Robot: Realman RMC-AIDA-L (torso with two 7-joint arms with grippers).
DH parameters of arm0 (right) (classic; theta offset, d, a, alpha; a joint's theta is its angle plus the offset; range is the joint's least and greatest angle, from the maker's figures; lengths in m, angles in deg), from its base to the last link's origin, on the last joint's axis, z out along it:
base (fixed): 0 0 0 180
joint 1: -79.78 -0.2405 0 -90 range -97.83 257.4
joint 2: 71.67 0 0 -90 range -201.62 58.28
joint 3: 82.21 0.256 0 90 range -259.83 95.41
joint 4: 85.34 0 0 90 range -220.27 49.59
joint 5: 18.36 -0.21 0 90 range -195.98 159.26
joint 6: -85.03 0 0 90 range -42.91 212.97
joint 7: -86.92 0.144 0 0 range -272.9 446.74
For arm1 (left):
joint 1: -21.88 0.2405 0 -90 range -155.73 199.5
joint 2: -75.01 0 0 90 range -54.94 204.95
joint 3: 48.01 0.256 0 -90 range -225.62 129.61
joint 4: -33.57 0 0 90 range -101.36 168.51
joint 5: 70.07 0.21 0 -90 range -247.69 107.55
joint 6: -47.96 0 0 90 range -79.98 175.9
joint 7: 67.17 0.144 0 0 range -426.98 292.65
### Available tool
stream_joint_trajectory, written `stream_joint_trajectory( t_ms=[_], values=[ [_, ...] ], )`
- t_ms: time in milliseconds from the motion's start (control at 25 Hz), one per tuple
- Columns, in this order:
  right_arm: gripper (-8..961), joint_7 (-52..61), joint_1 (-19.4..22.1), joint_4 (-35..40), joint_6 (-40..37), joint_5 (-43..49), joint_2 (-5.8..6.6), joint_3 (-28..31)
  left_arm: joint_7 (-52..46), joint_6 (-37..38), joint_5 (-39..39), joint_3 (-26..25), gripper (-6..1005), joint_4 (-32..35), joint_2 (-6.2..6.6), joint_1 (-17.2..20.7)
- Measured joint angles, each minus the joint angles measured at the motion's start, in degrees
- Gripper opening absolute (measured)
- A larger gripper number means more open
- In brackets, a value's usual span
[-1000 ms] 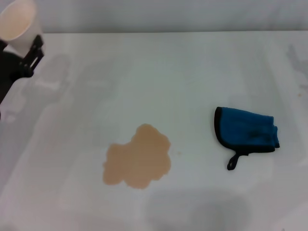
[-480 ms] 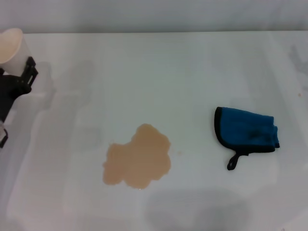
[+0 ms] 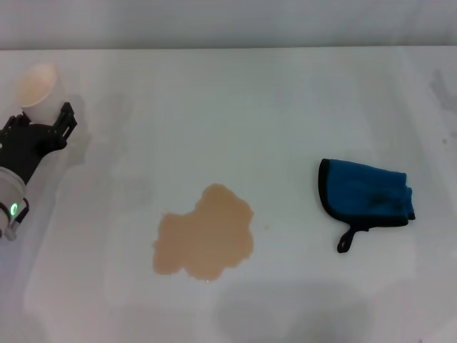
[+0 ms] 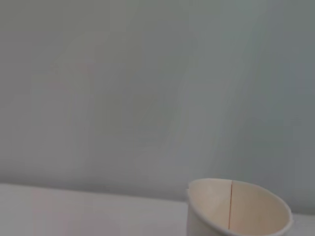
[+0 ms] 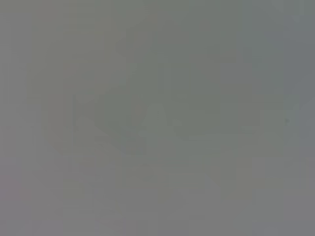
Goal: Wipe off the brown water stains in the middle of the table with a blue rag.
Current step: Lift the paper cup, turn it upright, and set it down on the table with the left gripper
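The brown water stains form one tan lobed puddle in the middle of the white table. To its right lies the blue rag, folded, black-edged, with a small black loop strap on its near side. Nothing touches the rag or the puddle. My left gripper is at the far left of the table, well away from both, shut on a white paper cup. The cup's rim also shows at the lower right of the left wrist view. My right gripper shows in no view.
The right wrist view is a flat grey blur with nothing recognisable. A pale wall runs along the table's far edge. Bare white tabletop lies between the puddle and the rag.
My left gripper has carried the paper cup down and slightly rightward, from the upper left corner onto the table's left side. Rag and puddle have not moved.
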Motion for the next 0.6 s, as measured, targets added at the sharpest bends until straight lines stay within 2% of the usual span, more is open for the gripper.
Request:
stream_joint_trajectory(
  t_ms=[280, 600],
  values=[
    [869, 0.1, 0.2, 0.1, -0.3, 0.0, -0.02, 0.0, 0.1, -2.4, 0.1, 0.0, 693, 0.0, -0.07, -0.3],
    [869, 0.1, 0.2, 0.1, -0.4, 0.0, -0.02, -0.8, 0.2, -6.3, 3.6, 0.0, 695, 0.0, -0.09, -1.1]
  ],
)
